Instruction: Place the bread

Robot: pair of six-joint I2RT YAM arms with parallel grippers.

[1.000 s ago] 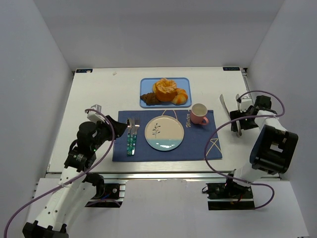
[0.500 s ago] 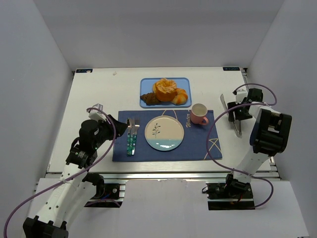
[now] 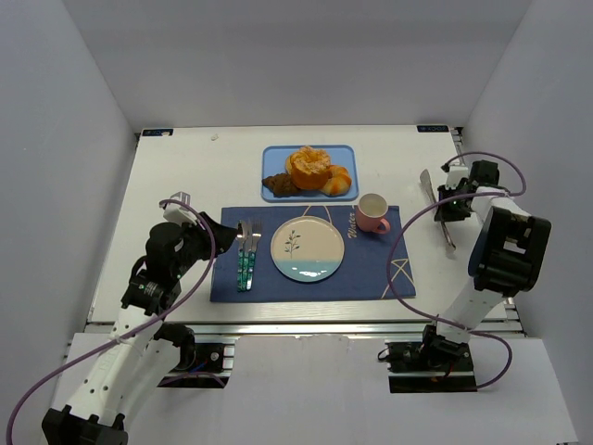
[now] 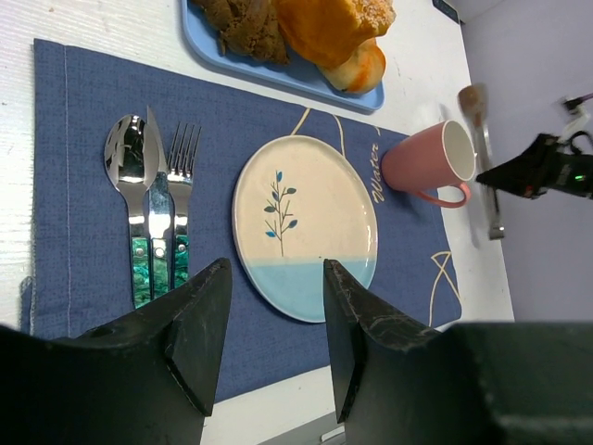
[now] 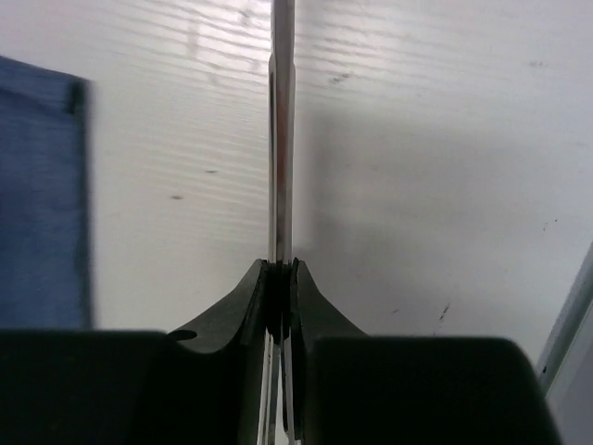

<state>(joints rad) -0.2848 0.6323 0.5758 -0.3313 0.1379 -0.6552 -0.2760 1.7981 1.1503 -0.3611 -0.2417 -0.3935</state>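
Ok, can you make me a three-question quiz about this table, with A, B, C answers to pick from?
1. Where is the pink cup?
A. on the blue tray
B. on the placemat, right of the plate
C. on the bare table beside the left arm

2. How many pieces of cutlery lie left of the plate?
A. one
B. three
C. five

3. What is the right end effector doing?
A. gaping wide over the plate
B. shut on the metal tongs
C. holding the cup

Answers:
1 B: the cup sits on the blue cloth next to the plate.
2 B: the left wrist view shows a spoon, a knife and a fork.
3 B: its own camera shows it pinched tight on the thin metal.
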